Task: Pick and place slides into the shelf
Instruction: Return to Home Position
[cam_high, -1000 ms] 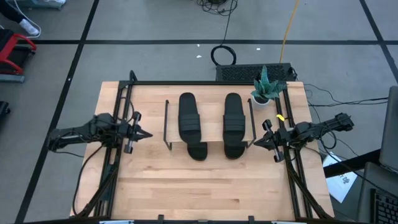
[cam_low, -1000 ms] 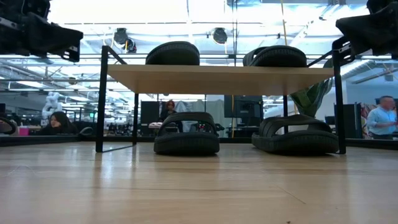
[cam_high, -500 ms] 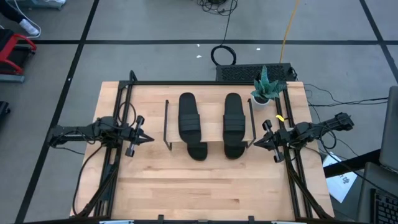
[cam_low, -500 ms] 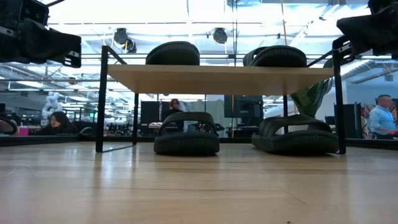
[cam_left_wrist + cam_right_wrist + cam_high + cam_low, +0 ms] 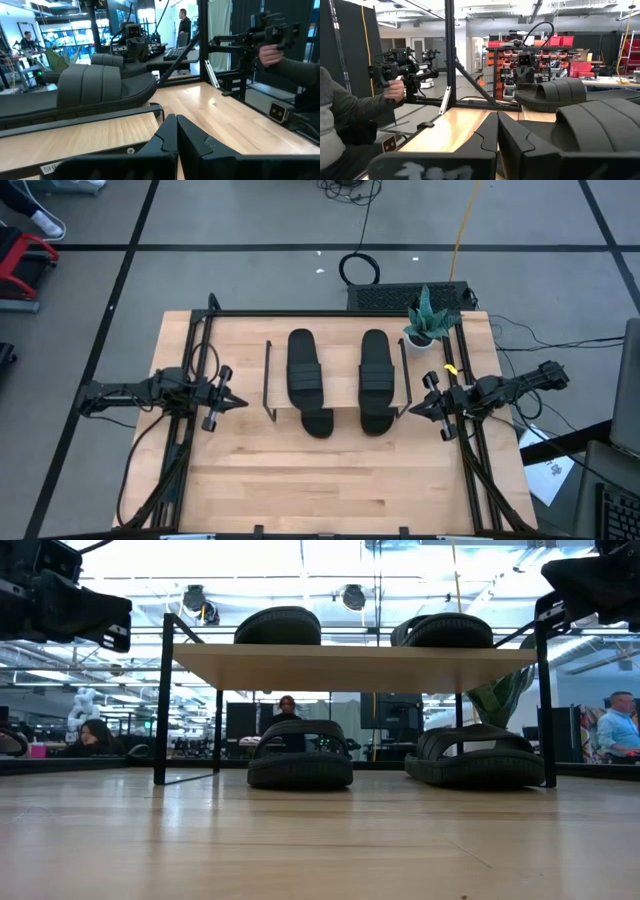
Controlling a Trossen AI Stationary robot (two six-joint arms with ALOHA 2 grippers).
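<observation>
The shelf [image 5: 335, 375] stands mid-table, with its plank [image 5: 350, 665] on thin black side frames. Two black slides [image 5: 304, 365] [image 5: 376, 365] lie on the plank top. Two more slides [image 5: 300, 755] [image 5: 472, 755] rest with their soles on the table under the plank, and their near ends [image 5: 318, 422] stick out past it. My left gripper [image 5: 240, 402] hovers shut to the left of the shelf, pointing level at it. My right gripper [image 5: 411, 409] hovers shut to the right of the shelf. Both grippers are empty, with fingers closed together in the wrist views [image 5: 176, 135] [image 5: 497, 135].
A potted plant [image 5: 430, 322] stands at the table's far right corner. Black rails [image 5: 190, 360] run along the table's left, right and far edges. A person's hand holds a device beyond the table [image 5: 270, 52] [image 5: 395, 87]. Bare wood [image 5: 330, 480] lies between the shelf and the near edge.
</observation>
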